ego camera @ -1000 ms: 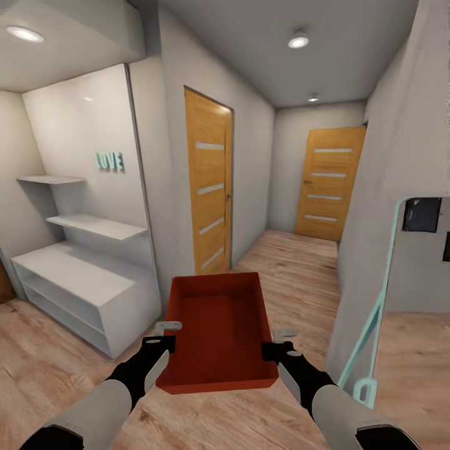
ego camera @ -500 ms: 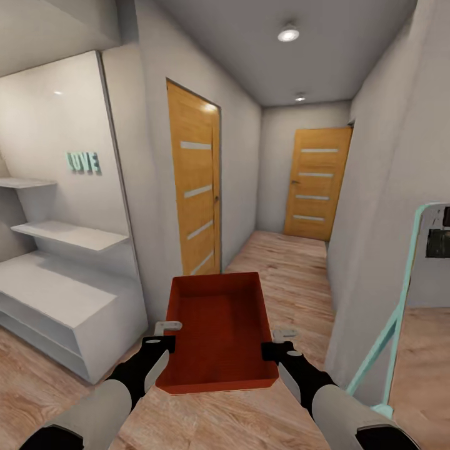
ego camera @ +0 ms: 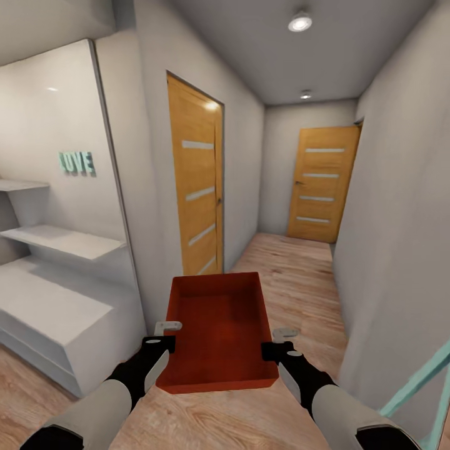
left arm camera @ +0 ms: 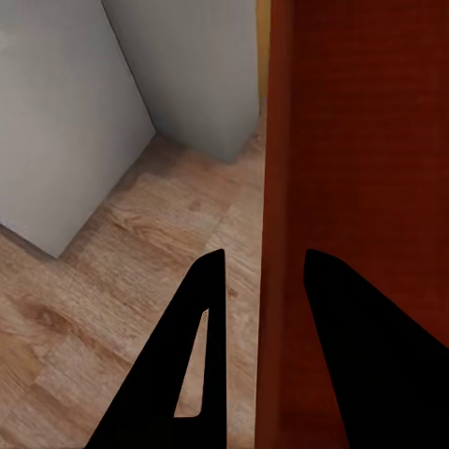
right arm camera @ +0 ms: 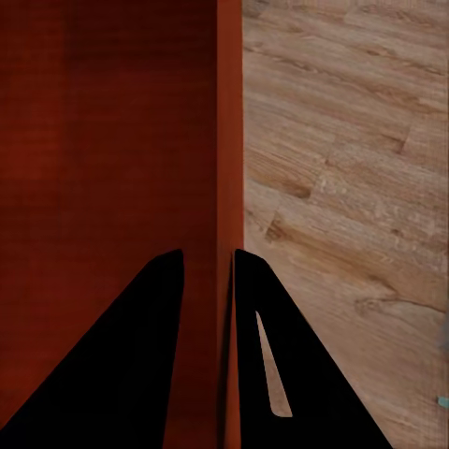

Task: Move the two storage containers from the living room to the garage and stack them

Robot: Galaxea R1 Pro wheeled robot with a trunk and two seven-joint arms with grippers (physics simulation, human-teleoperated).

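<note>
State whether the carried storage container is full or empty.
Empty: the storage container shows its bare red floor in the head view, with nothing inside.

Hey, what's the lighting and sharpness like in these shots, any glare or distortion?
Head view: two glowing ceiling lights, wide-angle bending of the walls, storage container sharp. Left wrist view: end-effector fingers plain black silhouettes. Right wrist view: same, wood floor slightly soft.

The storage container looks like matt red-orange plastic with a faint woven grain on its floor and walls. Planks of light wood with visible grain cover the hallway floor. Both doors are warm honey-toned wood veneer with pale frosted strips. The shelving unit is smooth white, its back panel slightly glossy. The gripper fingers read as flat matt black
</note>
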